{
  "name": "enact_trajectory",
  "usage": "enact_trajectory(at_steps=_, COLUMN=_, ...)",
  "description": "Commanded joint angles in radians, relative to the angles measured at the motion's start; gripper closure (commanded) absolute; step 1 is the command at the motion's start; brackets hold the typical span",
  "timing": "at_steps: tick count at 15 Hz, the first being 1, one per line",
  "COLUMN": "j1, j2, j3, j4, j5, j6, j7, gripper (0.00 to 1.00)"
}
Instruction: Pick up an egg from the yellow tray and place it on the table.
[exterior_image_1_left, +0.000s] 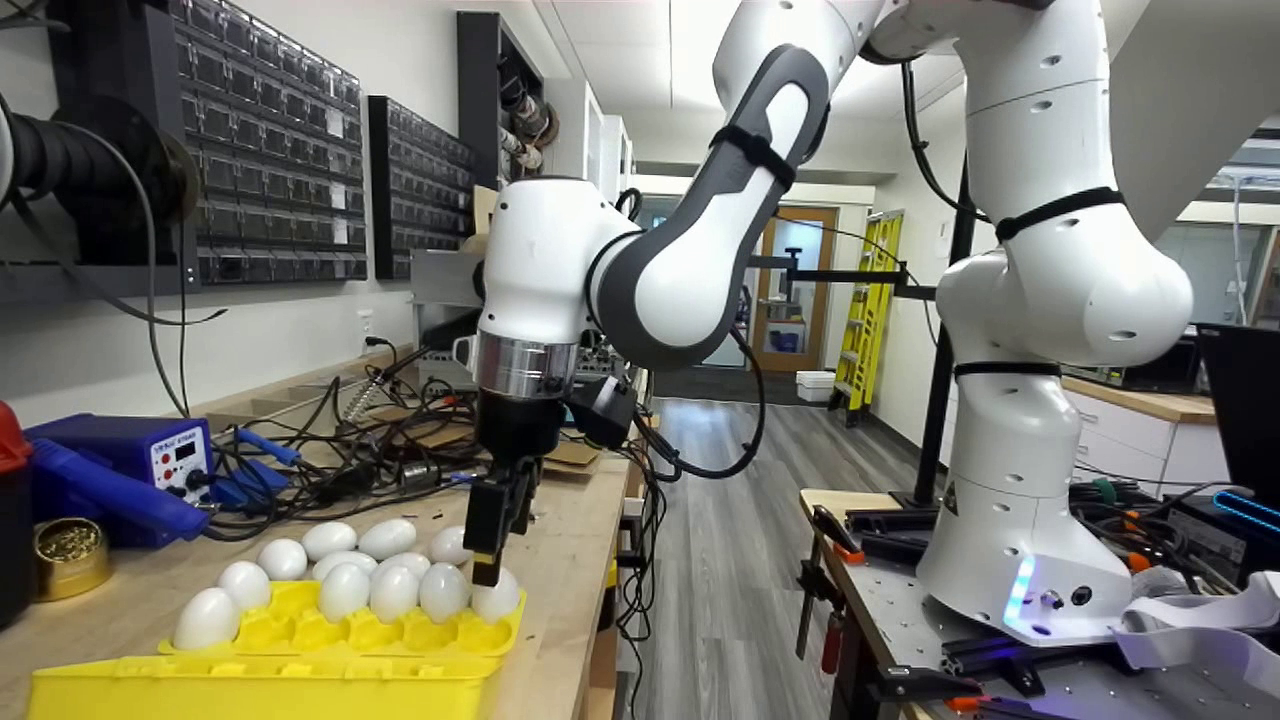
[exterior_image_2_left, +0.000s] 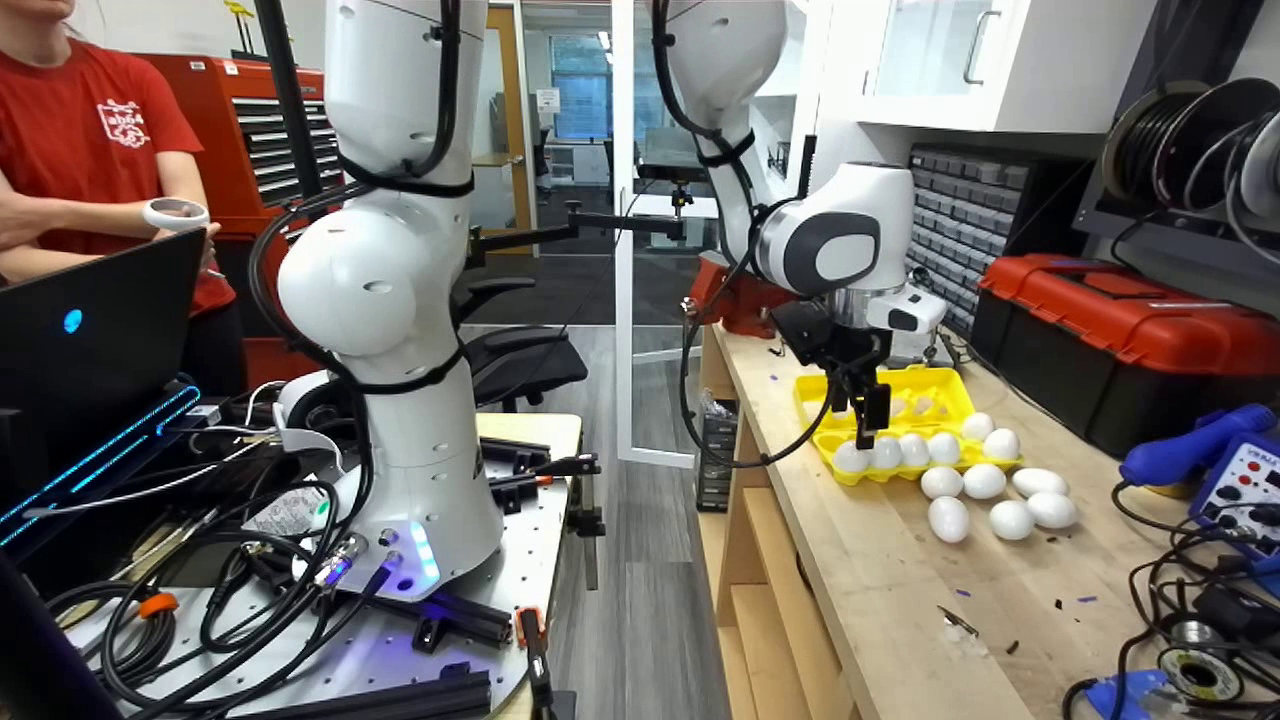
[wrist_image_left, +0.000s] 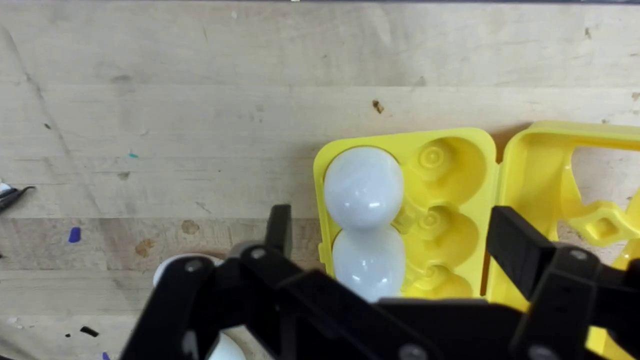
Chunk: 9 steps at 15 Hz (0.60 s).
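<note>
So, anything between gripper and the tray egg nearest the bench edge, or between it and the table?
Nothing visible between the open gripper and the end egg; the next egg sits right beside it. On the table, loose eggs crowd one side of the yellow tray; toward the edge, only small specks show.

In an exterior view, a jointed white-and-grey robot arm (exterior_image_1_left: 728, 215) stretches from a perforated grey metal plate (exterior_image_1_left: 905, 620) to a light-brown wooden workbench top (exterior_image_1_left: 565, 540), its black two-fingered gripper (exterior_image_1_left: 503, 550) pointing down at one end of a row of four smooth white eggs (exterior_image_1_left: 394, 592), contact unclear. The row stands in a bright yellow plastic egg tray (exterior_image_1_left: 365, 633), with more white eggs (exterior_image_1_left: 328, 540) clustered behind it and toward the picture's left. Tangled black cables (exterior_image_1_left: 345, 485) lie beyond, beside a blue box-shaped electronic unit (exterior_image_1_left: 182, 462).
</note>
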Motion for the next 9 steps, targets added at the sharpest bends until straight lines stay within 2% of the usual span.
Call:
enact_trajectory(at_steps=1, j1=0.025, j2=0.034, j3=-0.035, j4=0.016, j5=0.01, j6=0.021, j7=-0.025, gripper=0.0)
enact_trajectory(at_steps=8, j1=0.022, j2=0.086, j3=-0.036, j4=0.036, j5=0.041, j6=0.038, j7=-0.048, gripper=0.0)
enact_trajectory(at_steps=9, j1=0.022, j2=0.093, j3=-0.036, j4=0.04, j5=0.043, j6=0.041, j7=-0.051, gripper=0.09)
